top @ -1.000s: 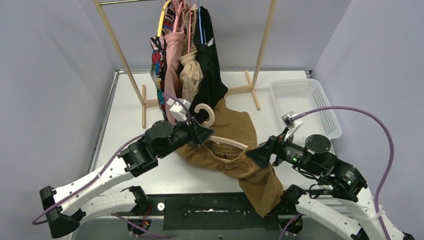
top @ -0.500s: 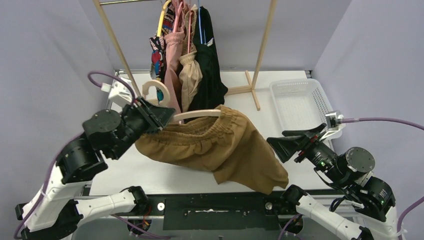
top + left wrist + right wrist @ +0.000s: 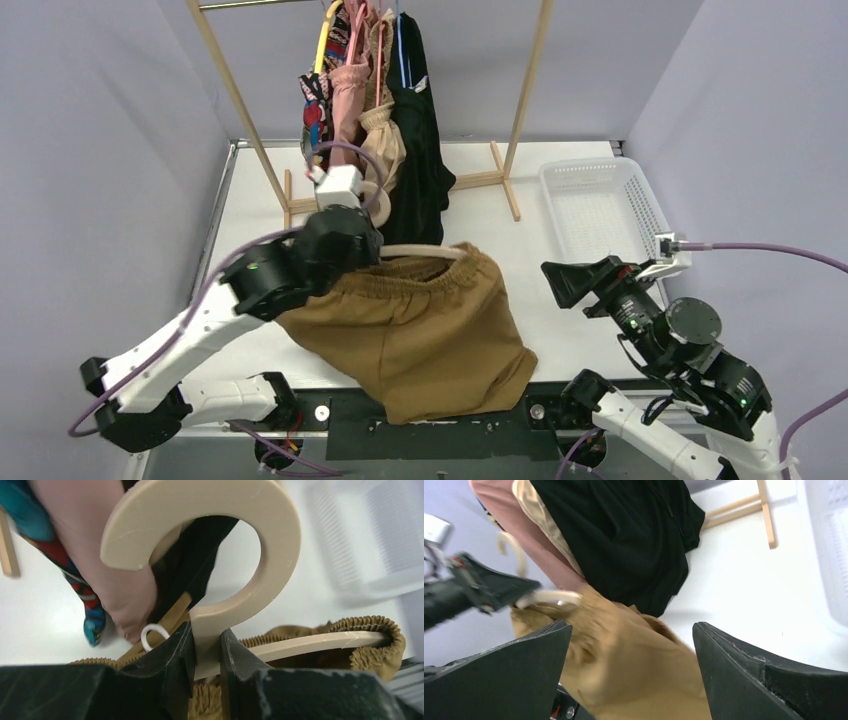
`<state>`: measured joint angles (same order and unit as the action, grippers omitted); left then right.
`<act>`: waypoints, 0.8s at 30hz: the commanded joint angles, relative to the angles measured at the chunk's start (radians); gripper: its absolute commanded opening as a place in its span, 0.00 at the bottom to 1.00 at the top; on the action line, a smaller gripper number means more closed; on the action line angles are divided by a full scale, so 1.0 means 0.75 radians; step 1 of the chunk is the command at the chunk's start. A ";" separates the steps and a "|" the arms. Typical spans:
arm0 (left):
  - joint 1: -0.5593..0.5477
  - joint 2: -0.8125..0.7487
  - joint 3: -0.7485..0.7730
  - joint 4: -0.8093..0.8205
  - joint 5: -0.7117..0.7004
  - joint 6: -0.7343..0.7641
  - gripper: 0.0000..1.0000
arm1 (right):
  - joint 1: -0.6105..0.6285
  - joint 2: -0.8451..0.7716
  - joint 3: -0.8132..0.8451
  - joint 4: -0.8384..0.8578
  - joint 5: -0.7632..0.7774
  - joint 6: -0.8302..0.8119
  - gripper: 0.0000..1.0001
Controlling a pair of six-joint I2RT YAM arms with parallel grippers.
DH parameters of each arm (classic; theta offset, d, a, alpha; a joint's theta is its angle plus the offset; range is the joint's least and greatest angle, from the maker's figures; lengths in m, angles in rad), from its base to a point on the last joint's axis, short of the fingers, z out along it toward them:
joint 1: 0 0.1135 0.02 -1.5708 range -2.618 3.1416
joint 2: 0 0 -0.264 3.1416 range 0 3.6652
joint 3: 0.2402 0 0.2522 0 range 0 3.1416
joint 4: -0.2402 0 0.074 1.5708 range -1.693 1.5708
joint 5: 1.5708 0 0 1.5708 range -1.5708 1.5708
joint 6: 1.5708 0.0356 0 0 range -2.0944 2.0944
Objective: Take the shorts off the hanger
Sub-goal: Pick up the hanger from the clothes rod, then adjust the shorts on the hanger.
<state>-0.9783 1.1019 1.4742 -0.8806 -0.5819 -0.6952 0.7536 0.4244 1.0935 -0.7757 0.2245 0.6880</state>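
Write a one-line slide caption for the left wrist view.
Left hand clamps the neck of a cream plastic hanger threaded through tan-brown gathered-waist cloth shorts.

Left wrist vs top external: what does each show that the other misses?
Left wrist only: left gripper clamped on the hanger neck just below its hook, plus a white cord loop. Top external only: right gripper, wide open and empty, off to the side of the tan shorts. Both: tan shorts with waistband on the hanger bar, other shorts hanging behind.
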 commanded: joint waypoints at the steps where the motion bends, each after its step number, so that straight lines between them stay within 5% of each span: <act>1: -0.003 -0.021 -0.238 0.233 0.035 -0.018 0.00 | 0.004 0.036 -0.079 0.019 0.018 0.126 0.97; 13: 0.013 -0.127 -0.384 0.462 0.003 0.105 0.00 | 0.004 0.242 -0.215 0.128 -0.056 0.241 0.97; 21: 0.028 -0.053 0.124 0.474 -0.128 0.555 0.00 | 0.004 0.278 -0.158 0.380 0.017 0.157 0.97; 24: 0.027 -0.012 0.164 0.405 -0.204 0.541 0.00 | 0.004 0.288 -0.114 0.390 0.061 0.196 0.96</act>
<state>-0.9611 1.0794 1.5051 -0.6434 -0.6392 -0.3870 0.7536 0.6376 0.9367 -0.6048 0.2054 0.8299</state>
